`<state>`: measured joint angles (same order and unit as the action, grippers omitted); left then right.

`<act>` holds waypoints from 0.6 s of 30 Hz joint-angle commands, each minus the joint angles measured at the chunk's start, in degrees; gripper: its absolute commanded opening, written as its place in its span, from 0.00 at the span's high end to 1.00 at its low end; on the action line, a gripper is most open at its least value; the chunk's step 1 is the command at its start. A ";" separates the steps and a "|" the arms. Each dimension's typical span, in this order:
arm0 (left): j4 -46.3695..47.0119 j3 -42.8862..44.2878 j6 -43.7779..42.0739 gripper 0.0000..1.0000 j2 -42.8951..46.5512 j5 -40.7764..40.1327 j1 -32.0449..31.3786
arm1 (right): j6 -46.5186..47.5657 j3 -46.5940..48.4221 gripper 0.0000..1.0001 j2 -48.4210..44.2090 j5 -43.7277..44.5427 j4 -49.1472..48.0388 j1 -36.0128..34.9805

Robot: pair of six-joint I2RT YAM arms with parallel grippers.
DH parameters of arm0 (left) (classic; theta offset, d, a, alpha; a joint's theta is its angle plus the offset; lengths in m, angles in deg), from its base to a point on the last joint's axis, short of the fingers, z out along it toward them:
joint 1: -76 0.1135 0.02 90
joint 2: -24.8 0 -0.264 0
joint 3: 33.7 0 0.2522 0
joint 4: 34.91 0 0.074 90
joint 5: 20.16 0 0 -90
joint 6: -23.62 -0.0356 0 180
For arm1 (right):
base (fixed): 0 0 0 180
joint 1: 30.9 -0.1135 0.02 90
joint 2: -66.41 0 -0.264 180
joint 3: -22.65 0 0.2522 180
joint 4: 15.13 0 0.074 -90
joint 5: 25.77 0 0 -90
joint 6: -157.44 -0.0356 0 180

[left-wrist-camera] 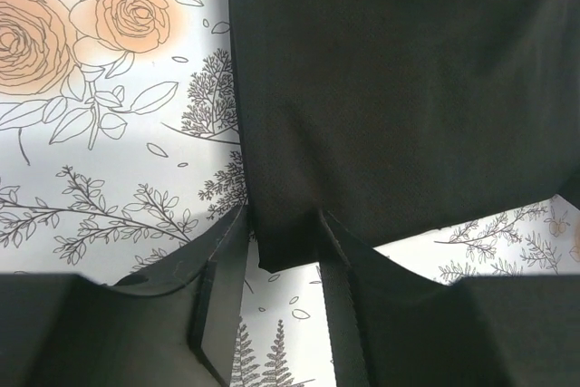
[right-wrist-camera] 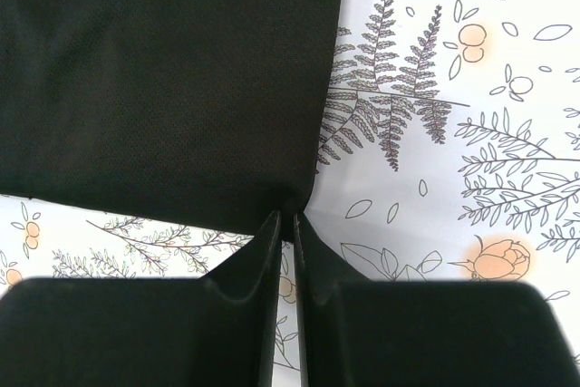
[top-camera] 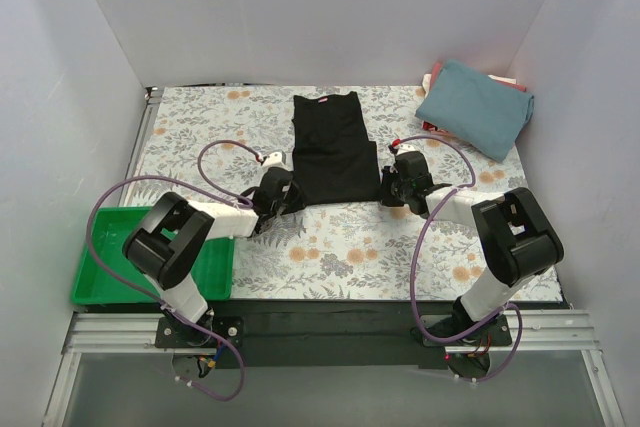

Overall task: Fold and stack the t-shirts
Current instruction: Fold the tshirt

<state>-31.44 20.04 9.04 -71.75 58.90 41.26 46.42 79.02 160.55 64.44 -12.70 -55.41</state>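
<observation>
Black t-shirt [top-camera: 327, 147] centre, teal-blue t-shirt [top-camera: 475, 107] far right.
Folded lengthwise, flat, neck label at far end; folded, resting atop a red t-shirt [top-camera: 431, 76] in the corner.

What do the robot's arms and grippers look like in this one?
The left arm and right arm are black with chunky rounded joints and white link sections; purple cables loop along each. The left gripper and right gripper have flat black fingers.

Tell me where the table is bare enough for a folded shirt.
Bare: the back-left patch between the left wall and the black t-shirt, and the near strip in front of it. Crowded: the back-right corner, under the teal t-shirt, and the black shirt's near corners, where the left gripper and right gripper sit.
</observation>
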 commanded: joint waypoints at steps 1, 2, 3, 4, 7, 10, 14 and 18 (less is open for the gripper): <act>-3.96 1.15 -0.18 0.67 -1.44 -0.75 -0.50 | 0.36 0.28 0.85 0.86 0.23 1.40 -0.36; -3.96 1.15 -0.01 0.69 -1.53 -0.40 -0.50 | 0.36 0.28 0.85 0.86 0.23 1.40 -0.36; -3.88 1.06 0.17 0.70 -1.79 0.47 -0.76 | 0.27 0.28 0.86 0.86 0.23 1.40 -0.36; -3.96 1.06 0.43 0.73 -1.97 0.74 -0.77 | 0.27 0.37 0.86 0.95 0.23 1.40 -0.45; -4.14 0.88 0.61 0.87 -2.85 0.92 -1.12 | 0.36 0.37 0.87 0.77 0.23 1.40 -0.36; -4.58 0.27 0.96 1.00 -3.20 1.27 -1.29 | 0.45 0.19 0.90 0.25 0.23 1.40 -0.36; -4.93 -0.61 1.05 1.00 -1.28 1.36 -1.21 | 0.62 0.02 0.95 -1.24 0.23 1.58 -0.36; -5.19 -1.40 0.70 1.00 3.99 2.32 -1.29 | 0.71 -0.51 0.99 -3.62 0.23 1.93 -0.36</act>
<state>-32.31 20.37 10.32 -72.36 59.73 40.51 46.64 78.93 159.96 64.44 -11.92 -55.41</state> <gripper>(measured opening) 0.018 0.023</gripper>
